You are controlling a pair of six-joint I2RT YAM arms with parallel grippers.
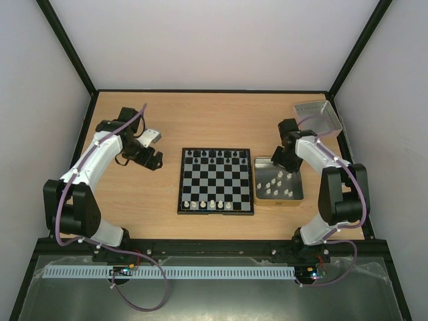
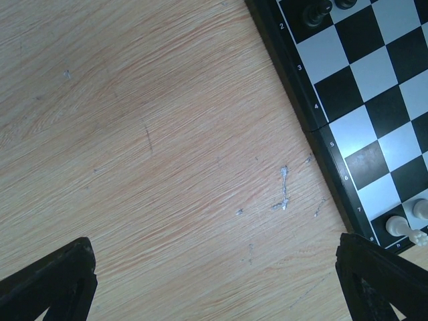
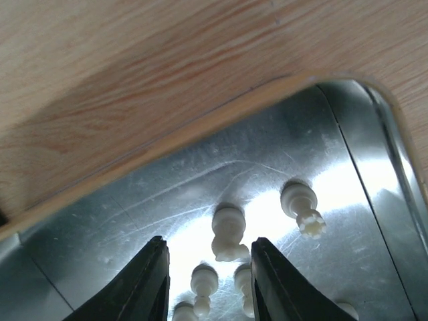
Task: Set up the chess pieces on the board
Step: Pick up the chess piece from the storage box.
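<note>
The board lies mid-table, black pieces along its far rows and a few cream pieces on its near row. More cream pieces stand in the tan-rimmed tray to its right. My right gripper is open low over the tray's far end, its fingers either side of a cream knight; a cream rook stands to the right. My left gripper is open and empty over bare table left of the board.
A clear grey square bin stands at the back right, just behind the right arm. A white block sits by the left wrist. The wooden table is ringed by a black frame.
</note>
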